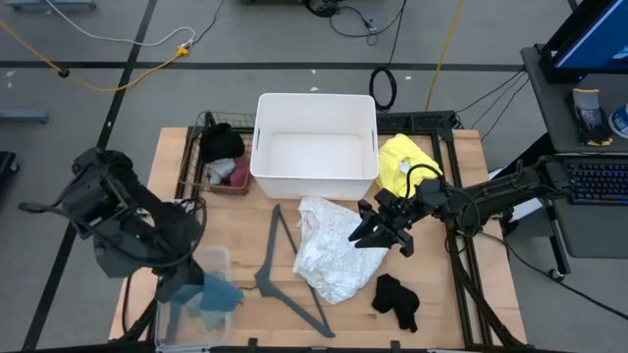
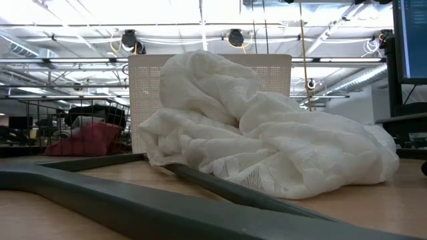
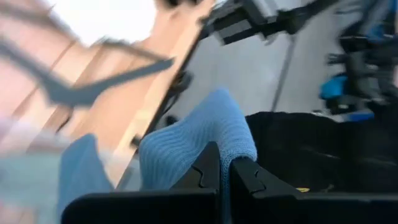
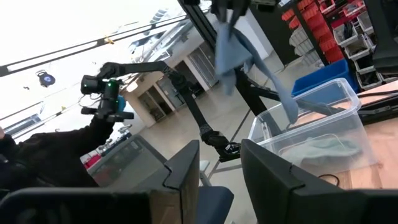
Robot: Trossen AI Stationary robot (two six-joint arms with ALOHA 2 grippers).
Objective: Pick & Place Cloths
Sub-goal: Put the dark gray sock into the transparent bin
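Teal cloth (image 1: 218, 294): it hung from the left gripper (image 1: 201, 282), right over the clear plastic bin (image 1: 221, 260) at the worktop's front-left corner. In the left wrist view the knit fabric bulged up between the closed fingers (image 3: 205, 171).
Step in hand: looked like the drop, cloth carried to the bin and not yet let go.
Next move: my call was that the jaws had to part with the cloth hanging inside the bin's walls, so it fell in and not over the rim.
Bin contents: the right wrist view showed a pale grey cloth (image 4: 317, 149) already lying in it.
White lacy cloth (image 1: 329, 247): heaped mid-worktop, touching the grey hanger (image 1: 285, 265) that lay just beside it.
Black cloth (image 1: 395, 299): near the front edge, right of centre.
Yellow cloth (image 1: 407, 162): at the right edge, beside the white tub (image 1: 314, 103).
Maroon cloth (image 1: 235, 175): in the wire basket (image 1: 199, 132) at the back-left, with something black on top.
Left arm: held high over the front-left corner, wrist tipped down at the bin.
Right gripper (image 1: 385, 233): hovered beside the white heap, reaching in from the right edge, fingers (image 4: 186, 168) part-way apart and holding nothing.
Risk: a trailing corner could catch the bin's rim.
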